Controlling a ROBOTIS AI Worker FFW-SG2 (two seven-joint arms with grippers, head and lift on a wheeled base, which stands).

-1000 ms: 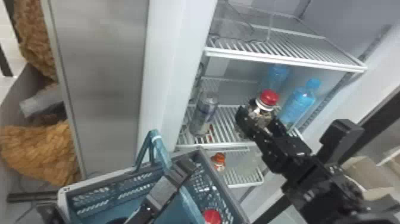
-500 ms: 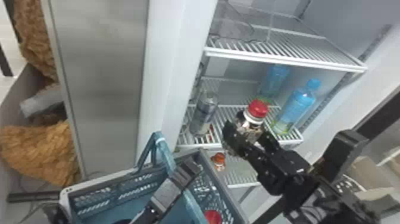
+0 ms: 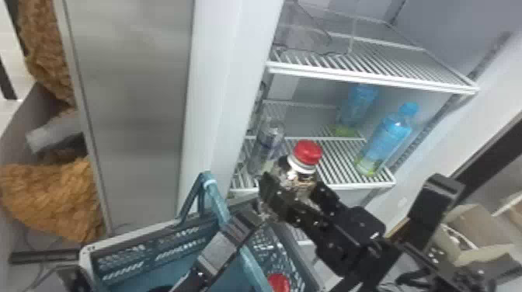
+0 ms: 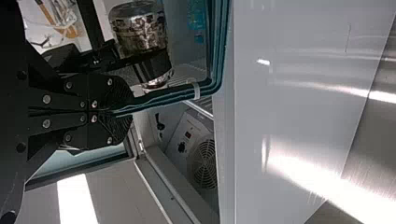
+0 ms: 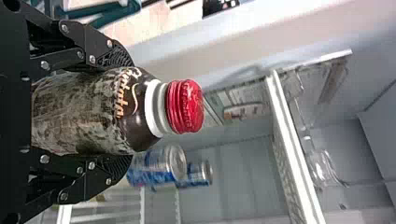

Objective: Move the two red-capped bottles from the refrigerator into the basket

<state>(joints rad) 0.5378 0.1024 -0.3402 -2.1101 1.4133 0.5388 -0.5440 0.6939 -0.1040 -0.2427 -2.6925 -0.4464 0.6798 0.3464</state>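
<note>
The right wrist view shows the side and neck of one red-capped bottle (image 5: 88, 112); the head view adds a second red cap (image 3: 279, 282) down in the basket (image 3: 128, 229), by its right-hand side. The right gripper (image 3: 290, 190) has its fingers parted by the bottle's width and clamped on its sides, cap end free. The left gripper (image 3: 246, 221) has its fingers together on the basket's handle (image 4: 163, 99). In the head view the held bottle is tilted, near the basket's right-hand corner and in front of the fridge's middle shelf (image 3: 345, 155); whether it overlaps the rim I cannot tell. The shelf's front edge runs behind it. Farther right, a blue bottle (image 3: 388, 136) stands near that edge, another (image 3: 355, 105) deeper in. Two cans (image 5: 159, 163) lie beyond the fingers in the right wrist view.
</note>
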